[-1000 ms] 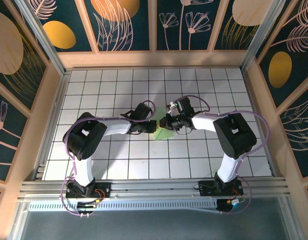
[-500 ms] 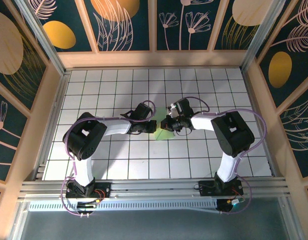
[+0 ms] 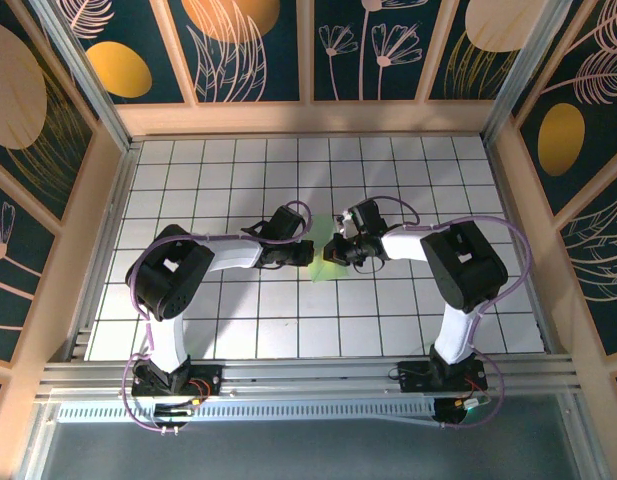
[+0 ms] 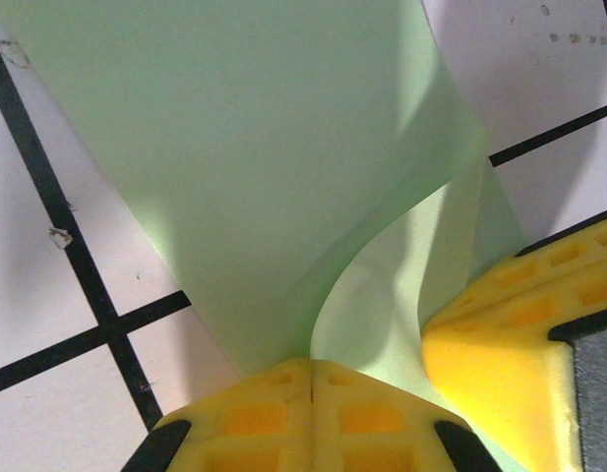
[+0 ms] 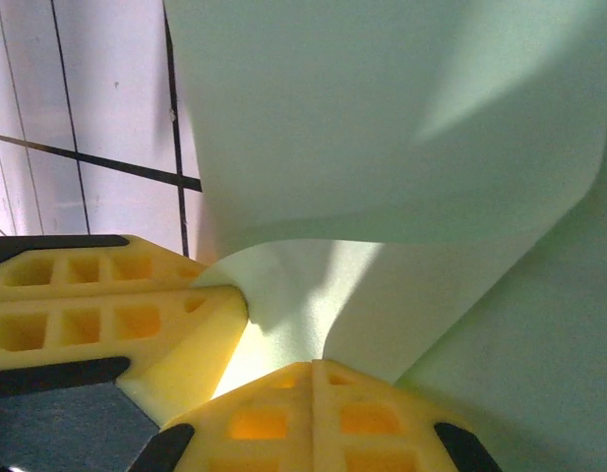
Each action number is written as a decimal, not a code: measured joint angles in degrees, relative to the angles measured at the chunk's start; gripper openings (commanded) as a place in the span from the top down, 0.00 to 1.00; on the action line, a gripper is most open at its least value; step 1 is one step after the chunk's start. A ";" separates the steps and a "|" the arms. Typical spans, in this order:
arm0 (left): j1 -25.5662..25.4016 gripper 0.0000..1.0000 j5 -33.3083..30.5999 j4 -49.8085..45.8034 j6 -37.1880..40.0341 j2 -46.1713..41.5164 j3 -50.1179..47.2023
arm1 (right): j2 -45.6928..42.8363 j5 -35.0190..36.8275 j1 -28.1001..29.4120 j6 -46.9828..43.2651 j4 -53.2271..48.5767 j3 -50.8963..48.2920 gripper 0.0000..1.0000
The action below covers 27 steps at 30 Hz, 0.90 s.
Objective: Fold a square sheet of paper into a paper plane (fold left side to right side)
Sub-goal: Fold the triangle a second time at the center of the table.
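Note:
The square sheet of paper [image 3: 325, 267] is pale green and lying on the grid table between both grippers, curled over on itself. My left gripper [image 3: 310, 252] is shut on one edge of it. In the left wrist view the left gripper [image 4: 313, 366] pinches a curved flap of the paper [image 4: 244, 147], with a yellow finger of the right gripper [image 4: 519, 334] close at the right. My right gripper [image 3: 335, 248] is shut on the paper too. Seen from the right wrist, the right gripper [image 5: 314, 366] clamps the bent sheet [image 5: 382, 128], and the left gripper's fingers [image 5: 116, 315] hold the neighbouring corner.
The white grid table [image 3: 228, 170] stretches around the arms, bounded by wooden walls [image 3: 308, 118] at the back and sides. The two wrists nearly touch at the table's middle.
The right gripper has come down a little toward the table. Less green paper shows from above. The left arm has barely moved.

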 measured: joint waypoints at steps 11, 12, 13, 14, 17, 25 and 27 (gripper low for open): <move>-0.02 0.83 -0.28 2.12 -1.40 -1.46 -2.38 | 0.50 0.50 0.17 -0.94 0.00 -0.02 1.00; -0.07 0.81 -0.92 1.62 -1.64 -2.10 -2.67 | 0.50 0.50 0.20 -1.16 0.00 -0.02 1.00; -0.04 0.80 -1.57 0.96 -1.86 -2.73 -2.91 | 0.50 0.52 0.20 -1.29 0.00 -0.02 1.00; 0.00 0.78 -2.32 0.15 -2.14 -3.58 -3.06 | 0.50 0.52 0.20 -1.36 0.00 -0.02 1.00; 0.04 0.78 -3.54 -1.40 -2.64 -6.45 -3.06 | 0.50 0.52 0.20 -1.38 0.00 -0.02 1.00; 0.04 0.96 1.73 1.38 -7.41 -14.01 -6.69 | 0.50 0.52 0.20 -1.38 0.00 -0.02 1.00; 0.04 0.99 4.68 3.63 -9.57 -14.23 -9.01 | 0.50 0.55 0.20 -1.38 0.00 -0.02 1.00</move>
